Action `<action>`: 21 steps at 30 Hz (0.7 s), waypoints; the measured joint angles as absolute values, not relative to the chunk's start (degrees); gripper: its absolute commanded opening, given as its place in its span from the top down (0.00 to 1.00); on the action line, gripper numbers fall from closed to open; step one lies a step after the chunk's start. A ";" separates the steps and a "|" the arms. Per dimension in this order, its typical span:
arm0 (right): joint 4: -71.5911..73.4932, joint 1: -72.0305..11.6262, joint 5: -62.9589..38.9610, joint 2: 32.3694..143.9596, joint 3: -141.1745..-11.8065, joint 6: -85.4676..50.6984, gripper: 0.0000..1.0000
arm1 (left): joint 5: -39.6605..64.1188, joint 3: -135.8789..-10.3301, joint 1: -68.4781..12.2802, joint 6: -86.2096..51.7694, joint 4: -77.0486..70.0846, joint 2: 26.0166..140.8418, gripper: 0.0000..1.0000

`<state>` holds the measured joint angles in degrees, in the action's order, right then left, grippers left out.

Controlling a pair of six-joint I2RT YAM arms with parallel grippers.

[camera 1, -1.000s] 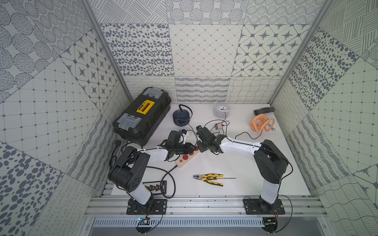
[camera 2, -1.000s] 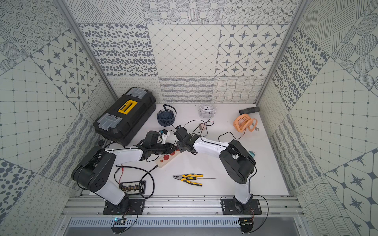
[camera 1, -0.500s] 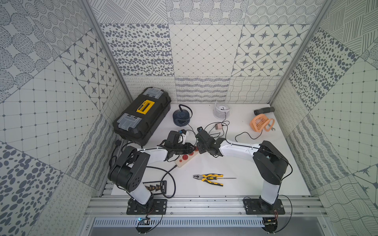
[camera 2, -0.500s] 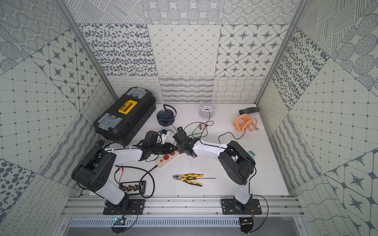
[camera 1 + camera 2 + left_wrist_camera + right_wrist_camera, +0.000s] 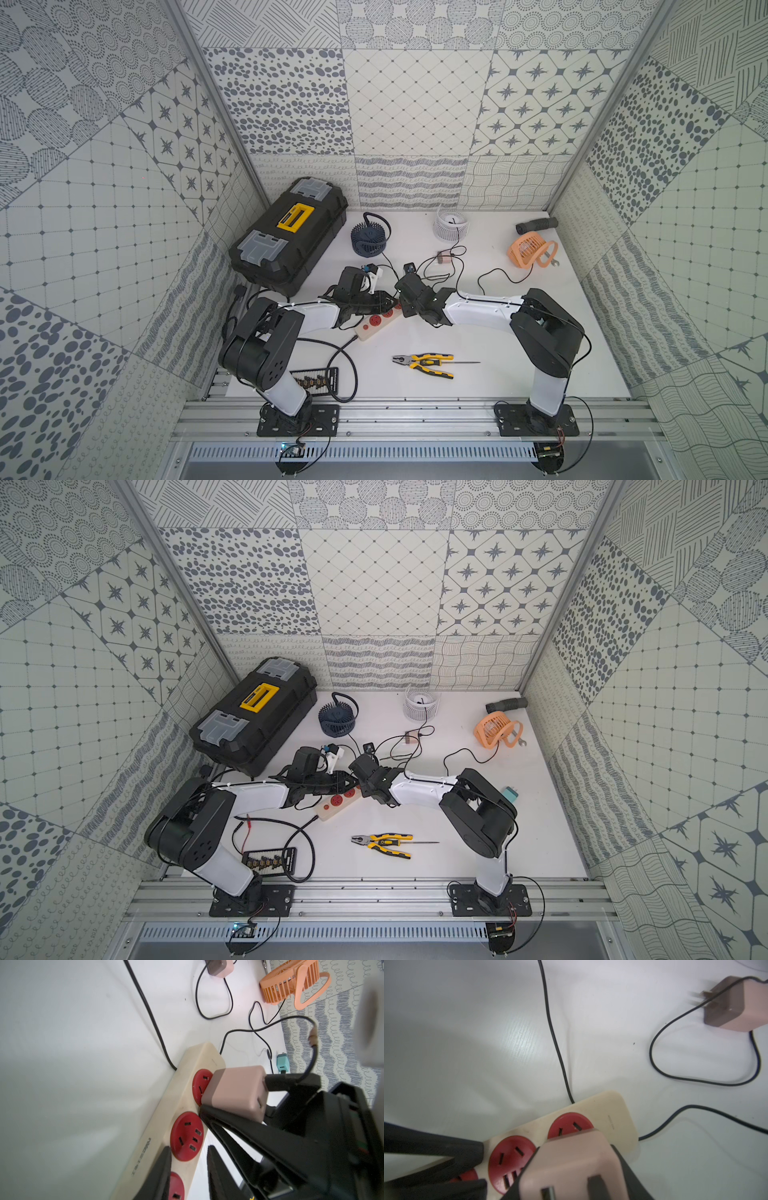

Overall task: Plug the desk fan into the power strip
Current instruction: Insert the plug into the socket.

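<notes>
a slanted cream power strip (image 5: 376,323) lies mid-table between two robot arms on the white table (image 5: 519,374), its thick black cord (image 5: 348,344) trailing toward the near rail. the left gripper (image 5: 188,1150) is clamped across the strip's width, a finger on each long side and a red socket between them. the right gripper (image 5: 575,1147) pinches a pink plug (image 5: 234,1088), whose darker front end is pressed against the end socket (image 5: 200,1082) at the strip's far tip. the prongs are out of sight, so whether the plug is fully seated cannot be told. a thin cable (image 5: 315,1051) leaves the plug's back, and which fan it feeds cannot be made out. a second pink plug (image 5: 733,1003) lies loose on the table, well apart from the strip, with its prongs bare. a blue fan (image 5: 368,240), a white fan (image 5: 451,224) and an orange fan (image 5: 525,251) stand toward the back wall. a black toolbox (image 5: 291,237) sits on the left arm's side, and yellow-handled pliers (image 5: 424,360) lie nearer the rail.
</notes>
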<state>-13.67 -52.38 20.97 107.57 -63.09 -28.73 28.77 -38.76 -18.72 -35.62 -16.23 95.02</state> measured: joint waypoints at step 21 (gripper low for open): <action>-35.55 -56.55 13.65 91.64 -66.63 -39.99 0.15 | 29.23 -40.71 -18.94 -37.26 -11.94 89.97 0.59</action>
